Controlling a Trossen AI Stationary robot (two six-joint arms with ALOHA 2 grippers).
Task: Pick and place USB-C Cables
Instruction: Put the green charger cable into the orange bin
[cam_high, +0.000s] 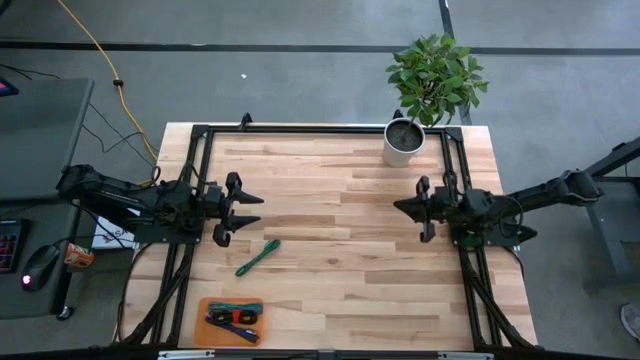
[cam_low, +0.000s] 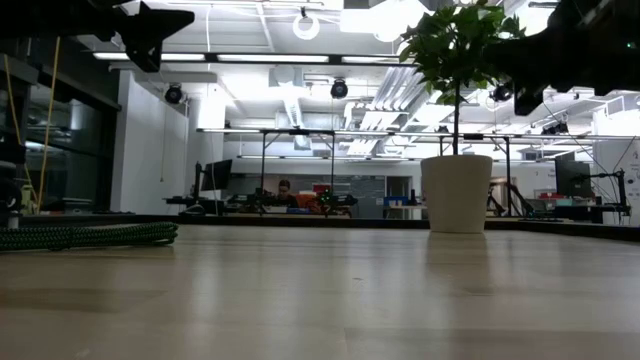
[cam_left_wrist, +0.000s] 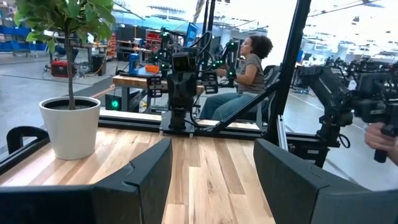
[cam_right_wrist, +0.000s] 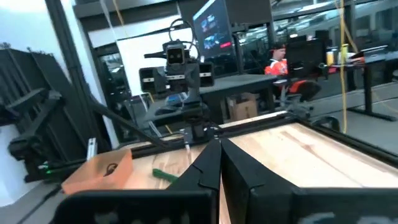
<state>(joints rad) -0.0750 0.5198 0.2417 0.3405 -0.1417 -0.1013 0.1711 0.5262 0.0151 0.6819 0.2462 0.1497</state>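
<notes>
A green USB-C cable (cam_high: 257, 258) lies flat on the wooden table, left of centre; it also shows in the low view (cam_low: 90, 236) and the right wrist view (cam_right_wrist: 165, 175). Three more cable bundles, teal, purple-blue and red-and-black (cam_high: 234, 317), lie in the orange tray (cam_high: 204, 328) at the near left edge. My left gripper (cam_high: 258, 208) hovers open above the table, just beyond the green cable toward the far side; its fingers (cam_left_wrist: 212, 146) stand partly apart. My right gripper (cam_high: 397, 206) hovers shut over the table's right half, fingers together (cam_right_wrist: 217, 144), pointing toward the left arm.
A white pot with a green plant (cam_high: 404, 142) stands at the far right corner of the table. Black frame rails (cam_high: 320, 130) run along the table's far, left and right edges. A seated person (cam_left_wrist: 245, 74) shows in the room beyond. Bare wood (cam_high: 340, 250) lies between the arms.
</notes>
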